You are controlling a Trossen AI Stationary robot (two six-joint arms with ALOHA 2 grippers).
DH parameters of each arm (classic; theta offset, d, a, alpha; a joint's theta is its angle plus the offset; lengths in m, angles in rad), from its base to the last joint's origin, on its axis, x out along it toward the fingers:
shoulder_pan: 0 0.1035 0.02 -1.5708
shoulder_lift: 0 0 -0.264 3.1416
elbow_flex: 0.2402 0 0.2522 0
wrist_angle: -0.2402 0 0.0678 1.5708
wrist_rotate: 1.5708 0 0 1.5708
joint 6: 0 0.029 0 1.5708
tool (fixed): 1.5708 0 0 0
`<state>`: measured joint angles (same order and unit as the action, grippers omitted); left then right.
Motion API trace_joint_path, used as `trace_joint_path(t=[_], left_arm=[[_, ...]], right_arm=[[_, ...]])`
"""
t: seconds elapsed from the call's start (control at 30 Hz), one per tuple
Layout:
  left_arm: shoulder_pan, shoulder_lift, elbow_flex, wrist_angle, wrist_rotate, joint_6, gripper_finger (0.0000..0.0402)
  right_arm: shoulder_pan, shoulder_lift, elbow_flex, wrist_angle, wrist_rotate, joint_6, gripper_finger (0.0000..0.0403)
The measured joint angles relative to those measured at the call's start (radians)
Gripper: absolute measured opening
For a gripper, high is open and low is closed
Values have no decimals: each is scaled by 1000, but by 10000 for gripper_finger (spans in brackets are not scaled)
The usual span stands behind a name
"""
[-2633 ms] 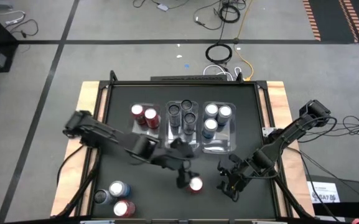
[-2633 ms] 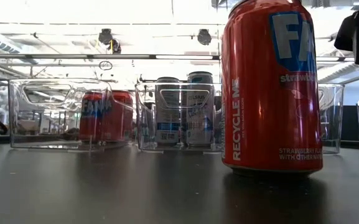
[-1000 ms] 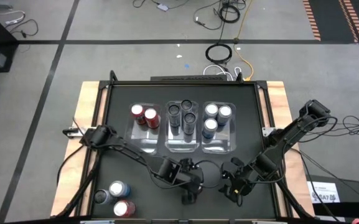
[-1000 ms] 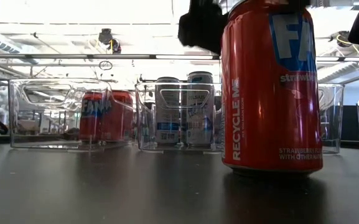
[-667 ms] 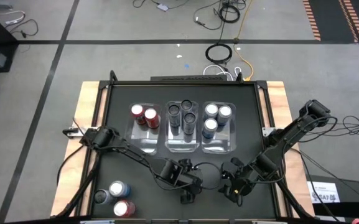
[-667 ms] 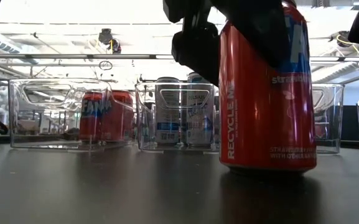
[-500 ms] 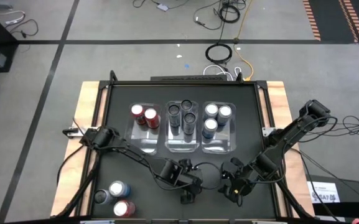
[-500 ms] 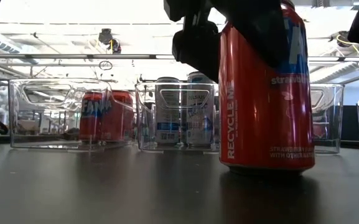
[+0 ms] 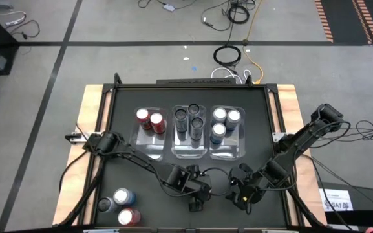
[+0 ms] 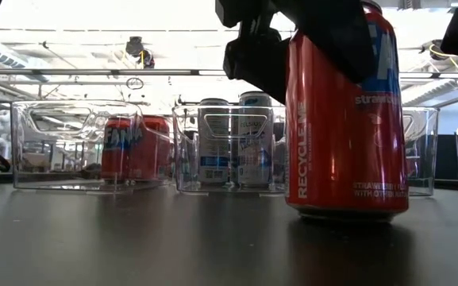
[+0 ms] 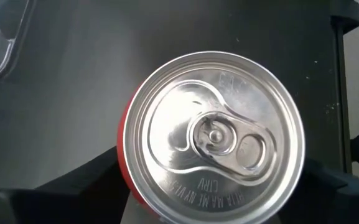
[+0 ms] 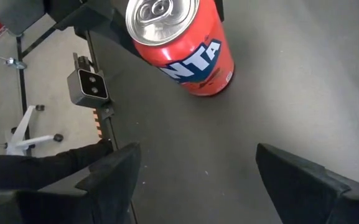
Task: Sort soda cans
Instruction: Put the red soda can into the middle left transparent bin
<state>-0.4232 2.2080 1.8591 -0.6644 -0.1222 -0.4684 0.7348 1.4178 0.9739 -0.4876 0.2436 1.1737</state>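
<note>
Looking down, you see your left gripper (image 9: 196, 199) at the table's (image 9: 123, 165) near edge, its fingers (image 10: 336, 36) on either side of an upright red can (image 10: 346, 127); a firm grip cannot be confirmed. Your right gripper (image 9: 243, 194) waits beside it, jaws spread, holding nothing.

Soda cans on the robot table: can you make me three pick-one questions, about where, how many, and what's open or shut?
1. Which bin holds the red cans? A left, B middle, C right.
2. How many dark cans stand in the middle bin? A one, B three, C five.
3. The right gripper has its jaws: A shut on a can, B open and empty, C holding a bin.

Answers:
1 A: both sit in the left bin.
2 B: three dark tops show there from above.
3 B: only bare table shows between its jaws.
</note>
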Motion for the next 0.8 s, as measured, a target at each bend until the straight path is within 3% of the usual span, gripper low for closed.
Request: trace_joint_path(t=[0.27,0.47,0.67,0.8], left_arm=[[12,-47,0,-81,22,-67,322],[29,-141,0,-164,-52,-75,322],[30,-277,0,-337,-115,-75,322],[28,-376,0,-471,-211,-74,322]], right_arm=[[0,0,0,6,0,1,311],[0,0,0,6,0,1,311],[0,0,0,7,-1,4,311],[-2,0,0,11,21,18,311]])
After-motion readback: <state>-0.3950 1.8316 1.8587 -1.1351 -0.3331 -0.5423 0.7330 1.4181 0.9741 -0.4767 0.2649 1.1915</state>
